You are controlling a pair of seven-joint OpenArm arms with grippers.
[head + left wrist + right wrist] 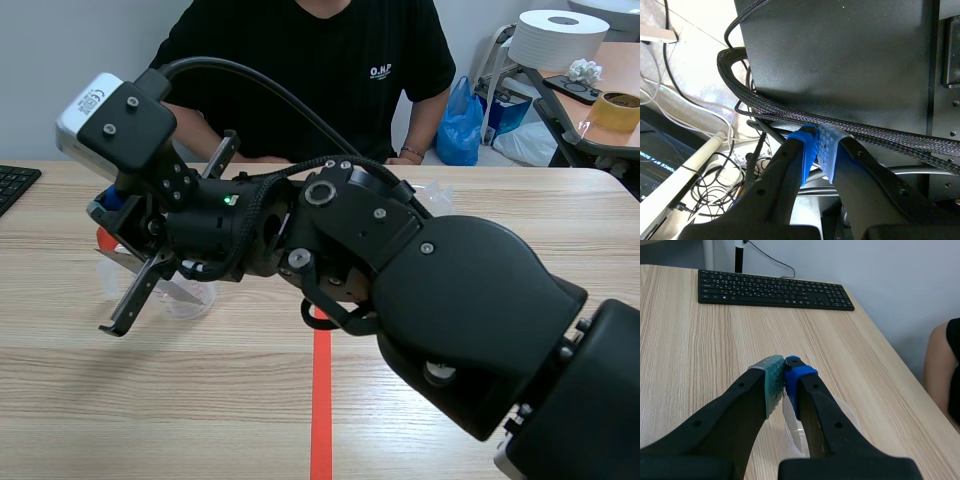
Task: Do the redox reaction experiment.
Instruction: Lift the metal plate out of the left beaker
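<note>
Clear cup [842,415], metal strip [790,421] tip inside, R end effector [784,372] clamped on strip, L end effector [816,146] together.

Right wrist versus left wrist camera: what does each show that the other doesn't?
Only right wrist: the light wooden table, a black computer keyboard, and the right gripper shut on a thin pale strip over a clear round dish. Only left wrist: a black cabinet panel and black braided cables, left gripper shut on nothing. Shared: fingers closed, dotted blue pads.
</note>
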